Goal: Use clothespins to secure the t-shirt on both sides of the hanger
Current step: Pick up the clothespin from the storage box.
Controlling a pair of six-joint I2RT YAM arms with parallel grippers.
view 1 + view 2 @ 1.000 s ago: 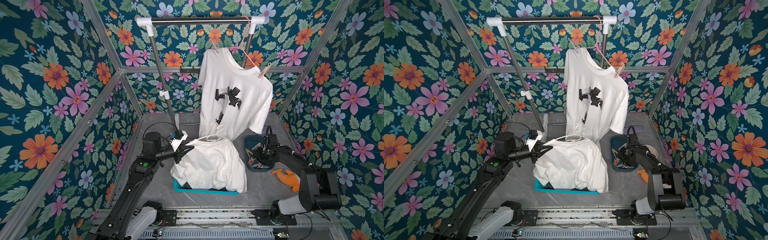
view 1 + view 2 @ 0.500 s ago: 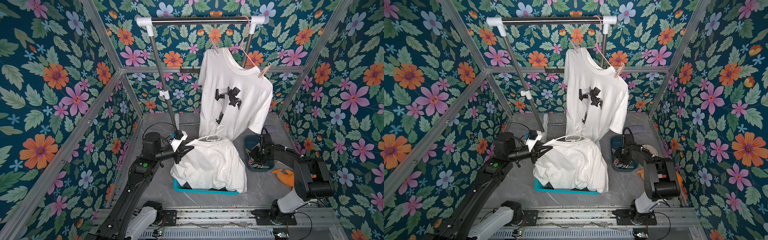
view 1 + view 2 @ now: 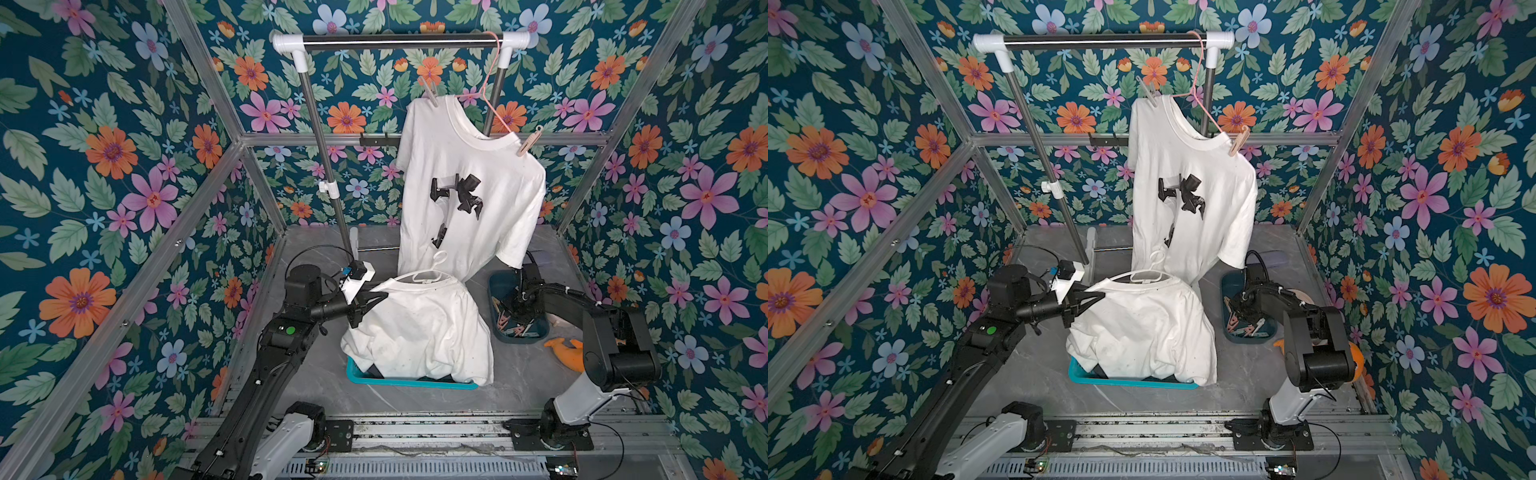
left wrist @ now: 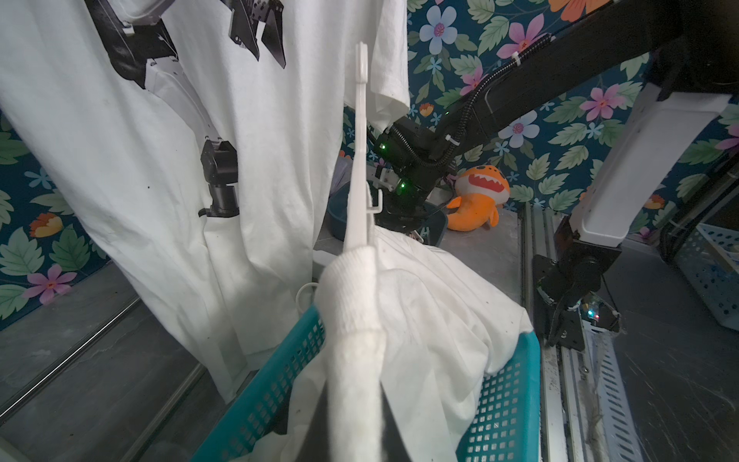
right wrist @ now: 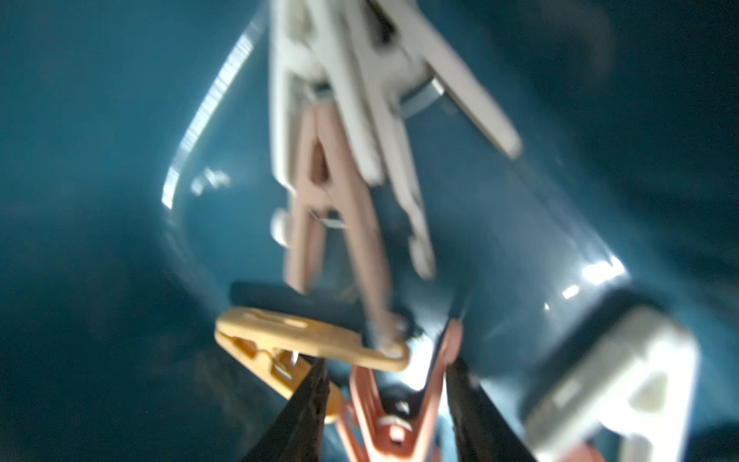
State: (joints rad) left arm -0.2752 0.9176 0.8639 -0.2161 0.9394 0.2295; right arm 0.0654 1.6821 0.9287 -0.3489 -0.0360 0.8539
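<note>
Lower centre in both top views: white t-shirt (image 3: 415, 328) on a white hanger (image 3: 432, 272), draped over a teal basket (image 3: 407, 381). Left claw (image 3: 380, 297): closed, pinching the shirt's shoulder over the hanger end. Right of the basket: dark blue tub (image 3: 495, 291), holds loose clothespins (image 3: 515, 328) in salmon, beige and grey. Right claw (image 5: 387, 370): down inside the tub, fingers either side of a salmon clothespin (image 5: 384, 428); right wrist view too blurred to tell whether gripping. Upper centre: second white t-shirt (image 3: 465, 174), hangs on a pink hanger (image 3: 498, 112) from the rail (image 3: 399, 38), pegged at both shoulders by a beige pin (image 3: 528, 143) and a pale pin (image 3: 432, 93). Lower right, beside the tub: orange plush toy (image 3: 567, 351).
</note>
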